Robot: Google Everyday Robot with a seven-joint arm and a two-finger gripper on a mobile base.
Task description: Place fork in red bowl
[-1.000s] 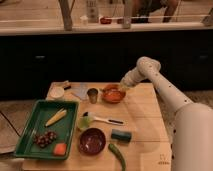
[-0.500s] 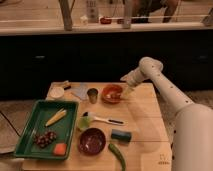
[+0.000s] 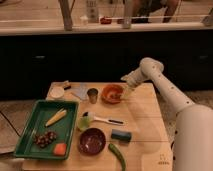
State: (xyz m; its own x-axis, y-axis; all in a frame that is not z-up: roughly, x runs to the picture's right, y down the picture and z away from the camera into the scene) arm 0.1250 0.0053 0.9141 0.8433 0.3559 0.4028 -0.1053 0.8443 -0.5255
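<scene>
The red bowl (image 3: 112,93) sits toward the back of the wooden table (image 3: 145,116), a little right of its middle. The gripper (image 3: 126,91) hangs just at the bowl's right rim, at the end of the white arm (image 3: 167,90) that reaches in from the right; whether it is spread, closed or holding anything cannot be told. A small metal cup (image 3: 93,95) stands just left of the bowl. Nearer the front lie a white-handled utensil (image 3: 104,119), a maroon bowl (image 3: 92,141), a dark sponge (image 3: 121,135) and a long green vegetable (image 3: 117,155). A green tray (image 3: 34,124) with grapes (image 3: 45,139) fills the left side.
</scene>
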